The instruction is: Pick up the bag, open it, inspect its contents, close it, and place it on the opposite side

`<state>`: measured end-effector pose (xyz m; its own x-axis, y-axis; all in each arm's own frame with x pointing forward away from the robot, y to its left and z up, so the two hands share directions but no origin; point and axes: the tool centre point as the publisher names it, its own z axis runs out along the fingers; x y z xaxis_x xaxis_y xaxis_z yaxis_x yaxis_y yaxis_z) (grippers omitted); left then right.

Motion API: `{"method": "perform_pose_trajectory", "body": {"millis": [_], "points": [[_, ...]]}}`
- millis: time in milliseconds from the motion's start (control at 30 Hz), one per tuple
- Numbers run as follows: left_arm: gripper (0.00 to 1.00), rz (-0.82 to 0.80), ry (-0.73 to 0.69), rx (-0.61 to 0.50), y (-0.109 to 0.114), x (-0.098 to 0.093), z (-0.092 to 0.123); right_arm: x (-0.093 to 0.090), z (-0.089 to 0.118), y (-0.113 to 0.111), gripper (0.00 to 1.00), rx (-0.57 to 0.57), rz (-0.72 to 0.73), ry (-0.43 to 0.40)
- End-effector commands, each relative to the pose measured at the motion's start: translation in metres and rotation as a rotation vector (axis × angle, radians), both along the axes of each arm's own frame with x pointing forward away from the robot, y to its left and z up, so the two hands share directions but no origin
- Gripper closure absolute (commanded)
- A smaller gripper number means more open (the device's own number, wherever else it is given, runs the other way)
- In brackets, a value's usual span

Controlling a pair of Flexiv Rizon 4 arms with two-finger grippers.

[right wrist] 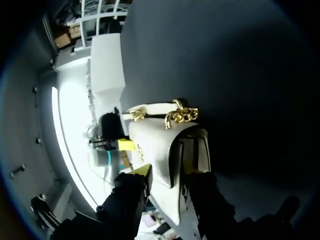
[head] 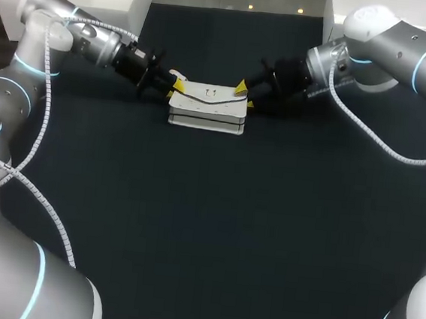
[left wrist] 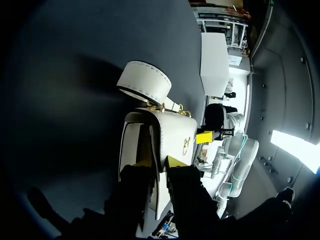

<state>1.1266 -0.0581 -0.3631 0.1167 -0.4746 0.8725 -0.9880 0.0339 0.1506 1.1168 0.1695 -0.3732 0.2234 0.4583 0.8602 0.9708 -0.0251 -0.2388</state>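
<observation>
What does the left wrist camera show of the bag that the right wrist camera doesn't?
Only the left wrist view shows the handle as a broad white stitched loop. Both wrist views show the gold chain. Both show the white bag between that arm's own fingers.

No legible text, label, number or sign on the bag or table

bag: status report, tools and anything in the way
Left tool shut on bag, its left end. Right tool shut on the right end. Bag mid-table between them. Nothing seen blocking.
</observation>
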Motion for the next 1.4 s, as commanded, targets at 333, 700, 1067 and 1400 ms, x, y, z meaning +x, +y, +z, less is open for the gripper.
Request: {"method": "perform_pose_trajectory", "body": {"millis": [333,700,1067,1400], "points": [[0.51,-0.008,-0.038,0.013,0.001,0.000,0.007,0.004,0.001,0.000,0.87,0.014,0.060,0.027],[0.40,0.013,-0.106,0.005,0.010,-0.020,0.031,0.004,0.005,-0.014,0.00,-0.017,0.038,0.009],[0.63,0.008,-0.096,0.038,0.010,-0.033,0.029,0.006,0.018,-0.051,0.00,-0.119,-0.021,-0.024],[0.58,0.067,-0.050,0.060,0.013,-0.035,0.013,0.006,0.023,-0.068,0.00,-0.145,-0.054,-0.026]]}}
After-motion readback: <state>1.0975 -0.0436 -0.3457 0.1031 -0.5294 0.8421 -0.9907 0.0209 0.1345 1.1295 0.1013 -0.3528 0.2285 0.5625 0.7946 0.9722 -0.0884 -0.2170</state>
